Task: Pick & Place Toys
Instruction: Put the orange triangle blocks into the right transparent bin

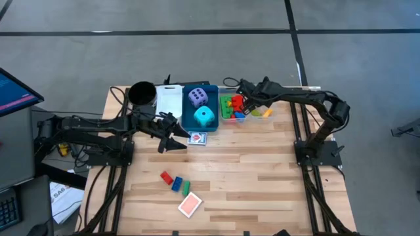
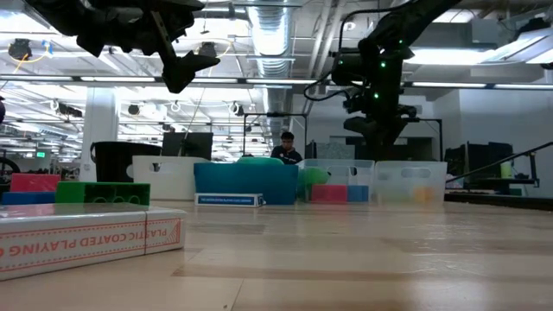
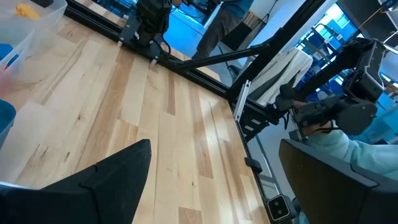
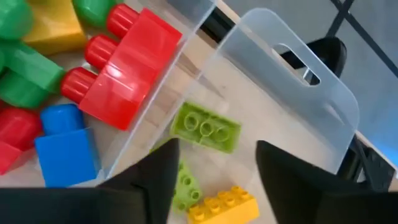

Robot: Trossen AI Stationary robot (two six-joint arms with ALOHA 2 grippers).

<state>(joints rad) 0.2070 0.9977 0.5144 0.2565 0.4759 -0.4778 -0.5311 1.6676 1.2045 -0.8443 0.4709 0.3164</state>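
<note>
Probably lab: ceiling ducts (image 2: 272, 34), monitors (image 2: 186, 145)

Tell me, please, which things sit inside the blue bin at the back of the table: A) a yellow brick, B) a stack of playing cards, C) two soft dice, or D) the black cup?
C: the high view shows a purple die and a cyan die sitting in the blue bin.

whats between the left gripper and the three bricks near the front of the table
Only bare wood, as the high view shows: nothing lies between the left gripper and the red brick, blue brick and green brick.
</note>
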